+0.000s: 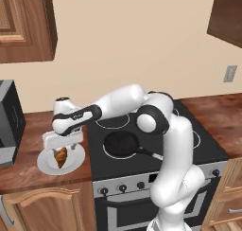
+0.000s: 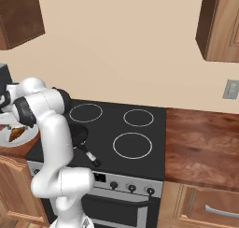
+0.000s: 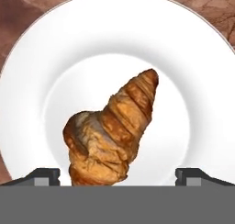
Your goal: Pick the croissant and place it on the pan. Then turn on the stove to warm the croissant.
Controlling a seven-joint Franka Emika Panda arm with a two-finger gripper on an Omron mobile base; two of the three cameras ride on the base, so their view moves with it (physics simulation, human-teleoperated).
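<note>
A croissant (image 3: 112, 131) is being framed at lower centre on a white plate (image 3: 202, 81). The gripper (image 3: 117, 177) is being held spread wide, pinching nothing. Being judged light, soft and flaky, it is best gripped gently across its thick middle.

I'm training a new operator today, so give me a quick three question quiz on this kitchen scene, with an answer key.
1. True or false: the croissant already lies in the pan.
2. What does the croissant rest on? A) white plate B) stove C) wooden counter
3. Fill in: the gripper hangs over the croissant with its jaws ____.

Key: 1 false, it is on the plate left of the stove, and the pan holds nothing. 2 A. 3 open, one fingertip either side of the croissant's broad end.
</note>
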